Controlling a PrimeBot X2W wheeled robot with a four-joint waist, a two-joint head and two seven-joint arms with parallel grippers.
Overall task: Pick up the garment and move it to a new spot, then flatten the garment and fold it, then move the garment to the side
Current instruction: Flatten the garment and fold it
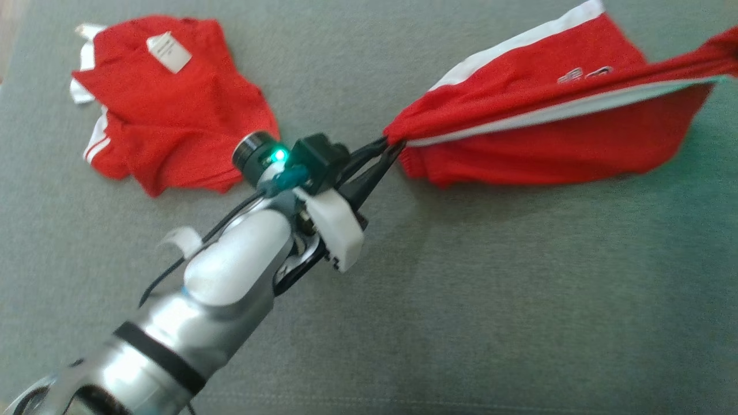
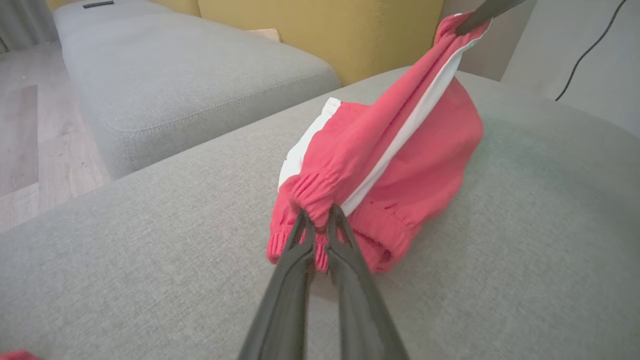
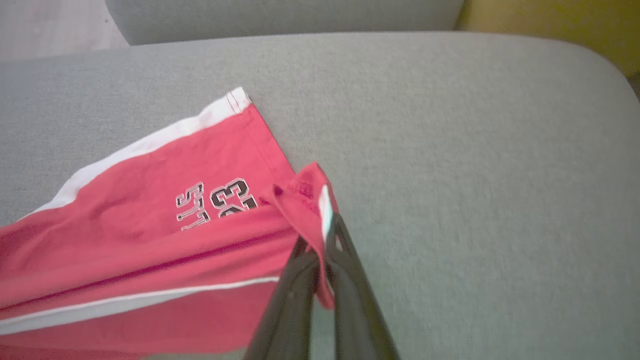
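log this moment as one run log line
left gripper: shut on red white-striped shorts waistband | right gripper: shut on opposite end | stretched between them over grey fabric cushion

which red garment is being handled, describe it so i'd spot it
On the robot's right half of the wide grey fabric sofa cushion is a pair of red shorts with white side stripes, stretched between the left claw and the right claw. Unlike the crumpled red garment with a white label to its left, it bears printed numbers.

Our head camera looks steeply down; our wrist cameras closely face the red shorts from opposite ends.
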